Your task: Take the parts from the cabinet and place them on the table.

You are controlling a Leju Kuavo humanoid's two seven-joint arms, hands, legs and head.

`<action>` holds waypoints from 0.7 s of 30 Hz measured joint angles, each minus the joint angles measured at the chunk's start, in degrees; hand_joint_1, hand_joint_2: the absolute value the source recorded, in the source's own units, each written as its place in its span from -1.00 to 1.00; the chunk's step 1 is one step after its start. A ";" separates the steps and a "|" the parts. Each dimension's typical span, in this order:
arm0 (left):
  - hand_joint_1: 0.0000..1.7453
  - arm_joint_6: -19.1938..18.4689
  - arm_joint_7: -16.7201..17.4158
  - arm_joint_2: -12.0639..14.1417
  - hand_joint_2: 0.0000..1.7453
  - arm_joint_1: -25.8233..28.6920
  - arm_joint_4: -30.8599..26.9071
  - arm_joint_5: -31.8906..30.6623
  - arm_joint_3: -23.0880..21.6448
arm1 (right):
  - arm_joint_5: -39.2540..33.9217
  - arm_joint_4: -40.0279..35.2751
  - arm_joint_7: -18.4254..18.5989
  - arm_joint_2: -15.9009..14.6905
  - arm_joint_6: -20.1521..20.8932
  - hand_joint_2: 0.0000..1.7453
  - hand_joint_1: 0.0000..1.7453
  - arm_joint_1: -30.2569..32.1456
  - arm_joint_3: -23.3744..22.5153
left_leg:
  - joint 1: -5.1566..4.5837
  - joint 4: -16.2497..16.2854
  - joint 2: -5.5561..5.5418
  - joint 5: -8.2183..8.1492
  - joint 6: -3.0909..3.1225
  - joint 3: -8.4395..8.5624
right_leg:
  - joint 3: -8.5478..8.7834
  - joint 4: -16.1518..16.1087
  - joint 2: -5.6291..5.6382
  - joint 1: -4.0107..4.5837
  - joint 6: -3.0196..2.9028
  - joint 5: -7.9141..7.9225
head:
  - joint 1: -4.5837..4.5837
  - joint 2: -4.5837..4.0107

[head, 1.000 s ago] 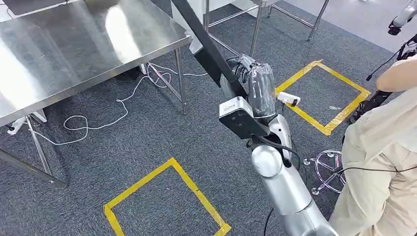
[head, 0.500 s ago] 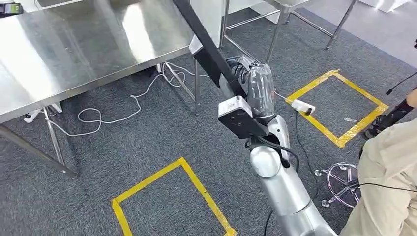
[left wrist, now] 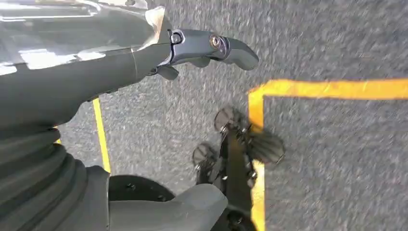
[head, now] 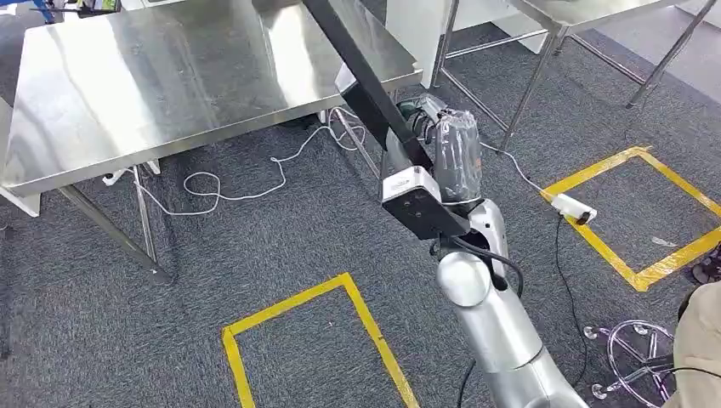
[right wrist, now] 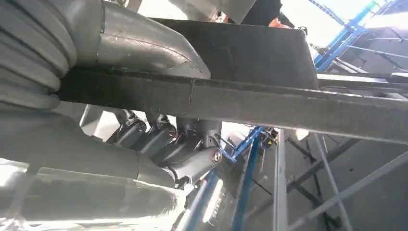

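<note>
the right hand [head: 434,140] is raised in front of the body and clamped on a long black bar [head: 357,72], the part being carried. in the head view the bar runs on a slant from the hand up past the near right corner of the steel table [head: 170,93] and out of the picture's top edge; it crosses over that corner, and whether it touches the table cannot be told. the hand's plastic-wrapped cover sits just beside the bar, with the wrist camera block below it.

the right wrist view gives what the head view does not: the thick thumb [right wrist: 144,48] lies along one face of the bar [right wrist: 269,103] and the darker fingers [right wrist: 192,163] curl round the opposite face, so the grip is full. blue framing and steel table legs stand behind.

the left wrist view looks down at grey carpet [left wrist: 337,154]. the left hand [left wrist: 144,57] holds nothing, its dark fingers [left wrist: 231,48] extended and well apart from the thumb [left wrist: 183,207]. a yellow tape line [left wrist: 327,89] turns a corner on the carpet below it.

on the floor in the head view: a yellow tape square [head: 315,340] near the robot, a second tape square [head: 638,212] to the right, a white cable [head: 246,183] looping under the table's near edge, and a white power strip [head: 572,206] on the second square's edge. a chrome stool base [head: 629,361] stands at the lower right, beside a person's beige clothing [head: 701,348].
</note>
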 joint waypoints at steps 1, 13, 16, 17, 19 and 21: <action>-1.00 0.00 0.02 0.02 1.00 0.02 -0.02 0.00 0.00 | 0.00 0.00 0.00 0.06 0.00 1.00 1.00 -0.07 0.02 | -0.14 0.06 -0.21 -0.07 -0.43 -0.19 | 0.21 -0.71 -0.56 -1.21 -0.69 0.43 | -0.04 0.00; -1.00 -0.61 -0.31 0.33 1.00 -0.14 -0.02 0.18 0.02 | -1.73 0.42 -0.15 0.37 0.98 1.00 1.00 -0.13 0.00 | 1.41 0.81 6.28 -1.47 -2.21 0.60 | 0.50 0.07 -3.63 -0.75 -0.47 -0.62 | -0.13 0.00; -1.00 -0.63 -0.46 0.31 1.00 -0.15 -0.02 0.52 0.04 | -2.18 0.46 -0.37 0.39 0.98 1.00 1.00 -0.13 -0.07 | 0.86 0.70 6.07 -1.23 -2.00 0.55 | 0.54 -0.02 -3.72 -0.20 -0.71 -0.71 | 0.11 0.00; -1.00 -0.66 -0.52 0.31 1.00 -0.14 -0.02 0.55 0.11 | -2.36 0.50 -0.52 0.39 0.98 1.00 1.00 -0.13 -0.09 | 0.52 0.70 5.91 -1.29 -1.74 0.54 | 0.55 -0.11 -3.86 -0.27 -0.53 -0.62 | 0.09 0.00; -1.00 -0.70 -0.81 0.31 1.00 -0.10 -0.02 0.61 0.22 | -2.73 0.68 -0.87 0.42 0.96 1.00 1.00 -0.13 -0.09 | 0.29 0.73 5.85 -1.33 -1.43 0.53 | 0.59 -0.19 -3.92 -0.42 -0.41 -0.55 | 0.07 0.00; -1.00 -0.92 -1.05 0.31 1.00 -0.11 -0.02 0.61 0.22 | -2.89 0.83 -1.01 0.44 0.96 1.00 1.00 -0.15 -0.09 | 0.13 0.73 5.86 -1.37 -0.95 0.51 | 0.65 -0.43 -3.92 -0.55 -0.17 -0.42 | 0.09 0.00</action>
